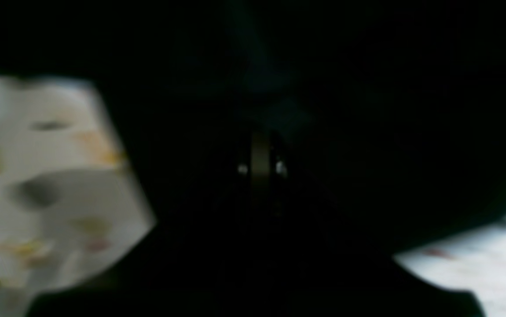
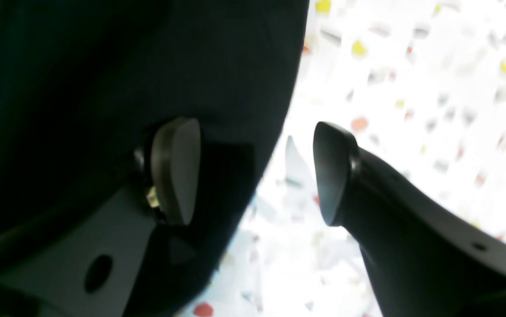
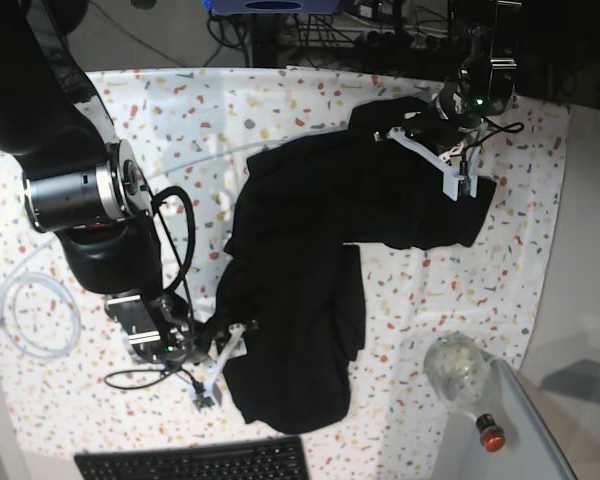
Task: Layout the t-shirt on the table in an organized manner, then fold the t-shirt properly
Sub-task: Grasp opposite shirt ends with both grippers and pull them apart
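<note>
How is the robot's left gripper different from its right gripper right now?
The left gripper is shut, while the right gripper is open with nothing between its fingers. The left gripper is at the far end of the t-shirt, beside the top edge of the table; the right gripper is at the near end, by the keyboard. Both sit right at the shirt's edge.

- no text, label, brand, number or sign can be read in any view
- the keyboard (image 3: 195, 462) at the table's (image 3: 280, 100) near edge shows no legible key markings
</note>
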Robot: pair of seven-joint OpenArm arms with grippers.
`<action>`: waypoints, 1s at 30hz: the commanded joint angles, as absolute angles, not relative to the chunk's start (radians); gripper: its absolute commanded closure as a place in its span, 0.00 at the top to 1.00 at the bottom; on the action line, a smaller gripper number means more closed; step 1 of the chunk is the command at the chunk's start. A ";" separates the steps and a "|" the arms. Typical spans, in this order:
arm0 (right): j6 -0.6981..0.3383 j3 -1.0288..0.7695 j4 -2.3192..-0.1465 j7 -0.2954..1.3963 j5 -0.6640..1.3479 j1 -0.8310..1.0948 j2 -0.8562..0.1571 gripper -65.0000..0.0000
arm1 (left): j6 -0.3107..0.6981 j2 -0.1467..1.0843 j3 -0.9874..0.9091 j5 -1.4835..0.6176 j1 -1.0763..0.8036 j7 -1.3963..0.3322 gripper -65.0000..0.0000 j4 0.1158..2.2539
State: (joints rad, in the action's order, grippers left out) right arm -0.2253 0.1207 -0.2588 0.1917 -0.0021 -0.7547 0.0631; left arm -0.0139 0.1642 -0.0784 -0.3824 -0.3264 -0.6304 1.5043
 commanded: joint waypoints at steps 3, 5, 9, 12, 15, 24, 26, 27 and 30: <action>-0.225 0.117 -0.271 0.174 0.002 -0.771 0.064 0.58 | -0.010 0.168 -0.105 -0.285 -0.325 -0.616 0.00 1.483; -0.223 0.117 -0.266 0.174 0.002 -0.753 0.064 0.58 | -0.010 0.166 -0.140 -0.275 -0.326 -0.604 0.00 1.477; -0.223 0.117 -0.269 0.174 0.002 -0.704 0.073 0.57 | -0.005 0.171 -0.229 -0.275 -0.318 -0.605 0.00 1.480; -0.225 0.117 -0.272 0.174 0.002 -0.680 0.084 0.38 | -0.005 0.173 -0.286 -0.271 -0.312 -0.607 0.00 1.484; -0.228 0.111 -0.308 0.177 0.007 -0.661 0.085 0.00 | -0.005 0.197 -0.332 -0.271 -0.288 -0.608 0.00 1.486; -0.228 -0.122 -1.012 0.522 0.076 -0.404 0.021 0.00 | -0.004 0.216 -0.400 -0.277 -0.245 -0.608 0.00 1.547; -0.223 -0.124 -1.179 0.559 0.074 -0.340 0.004 0.00 | -0.004 0.186 -0.357 -0.277 -0.246 -0.608 0.00 1.584; -0.223 -0.124 -1.236 0.570 0.074 -0.317 0.004 0.00 | -0.004 0.173 -0.332 -0.277 -0.249 -0.608 0.00 1.598; -0.205 -0.124 -1.333 0.601 0.073 -0.254 -0.019 0.00 | -0.004 0.113 -0.234 -0.277 -0.251 -0.608 0.00 1.643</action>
State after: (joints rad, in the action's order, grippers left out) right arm -0.2173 -0.1234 -1.3182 0.6140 0.0746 -0.2329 -0.0071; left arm -0.0124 0.1143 -0.2340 -0.2710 -0.2600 -0.6254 1.6218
